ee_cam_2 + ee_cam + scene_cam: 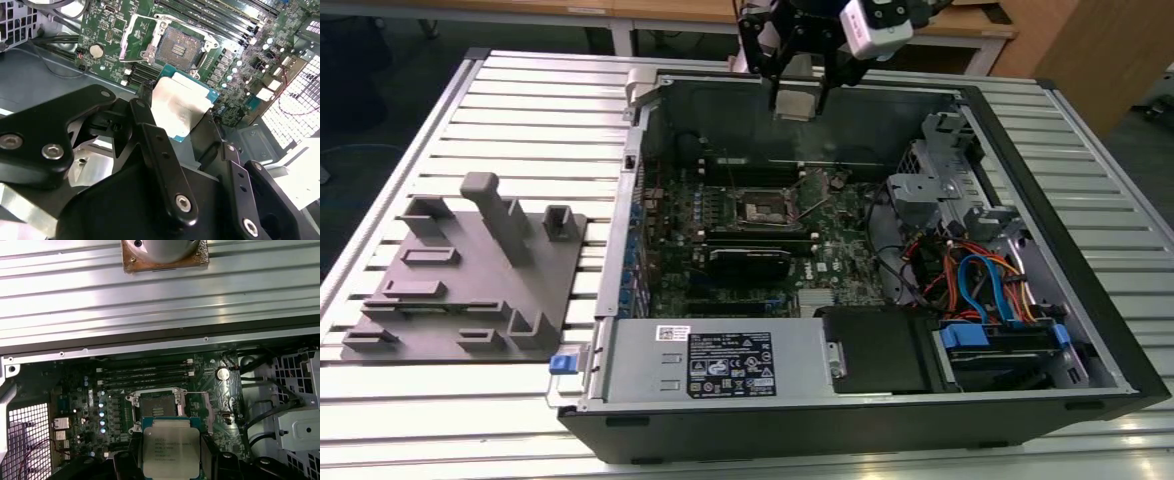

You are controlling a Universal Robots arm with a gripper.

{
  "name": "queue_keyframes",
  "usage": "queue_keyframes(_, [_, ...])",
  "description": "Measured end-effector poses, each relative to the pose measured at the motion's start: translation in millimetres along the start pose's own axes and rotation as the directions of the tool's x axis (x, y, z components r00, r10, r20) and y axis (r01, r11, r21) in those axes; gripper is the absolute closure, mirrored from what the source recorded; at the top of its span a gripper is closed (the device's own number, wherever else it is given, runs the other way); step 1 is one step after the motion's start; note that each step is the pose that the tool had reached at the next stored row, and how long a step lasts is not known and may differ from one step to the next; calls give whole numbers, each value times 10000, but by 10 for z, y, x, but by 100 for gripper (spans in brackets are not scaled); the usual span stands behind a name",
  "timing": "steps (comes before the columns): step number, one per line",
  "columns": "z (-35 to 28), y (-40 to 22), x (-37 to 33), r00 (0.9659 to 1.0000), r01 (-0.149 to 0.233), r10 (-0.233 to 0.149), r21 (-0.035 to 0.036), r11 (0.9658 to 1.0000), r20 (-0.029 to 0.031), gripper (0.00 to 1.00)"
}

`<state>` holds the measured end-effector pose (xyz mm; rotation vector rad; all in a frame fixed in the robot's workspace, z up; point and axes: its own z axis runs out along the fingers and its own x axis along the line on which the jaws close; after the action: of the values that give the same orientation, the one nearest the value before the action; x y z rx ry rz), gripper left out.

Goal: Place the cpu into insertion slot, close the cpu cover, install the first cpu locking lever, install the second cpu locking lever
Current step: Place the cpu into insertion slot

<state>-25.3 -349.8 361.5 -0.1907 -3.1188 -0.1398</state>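
My gripper [798, 92] hangs above the far wall of the open computer case, shut on the cpu [797, 103], a flat square chip with a dull silver top. In both wrist views the cpu [180, 106] [169, 447] sits between the black fingers [150, 135], held by its edges. The insertion slot [762, 210] is a dark square socket on the green board, bare and uncovered [178, 47] [157, 405], well below the chip. The cpu cover [138, 41], a silvery frame, stands flipped open beside the socket.
The case [1067, 330] lies on a slatted metal table [520, 100]. A grey fixture plate [467, 270] rests to the exterior view's left. Inside are a power supply [720, 365], a drive cage [947, 180], coloured cables [974, 280] and memory slots [145, 375].
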Motion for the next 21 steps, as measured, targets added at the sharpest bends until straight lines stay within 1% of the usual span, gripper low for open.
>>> queue_keyframes(13, [4, 0, 1, 9993, -365, 365, -8, 9993, 32, 46])
queue_keyframes(21, [4, 0, 1, 9991, -429, 429, -9, 9991, 38, 46])
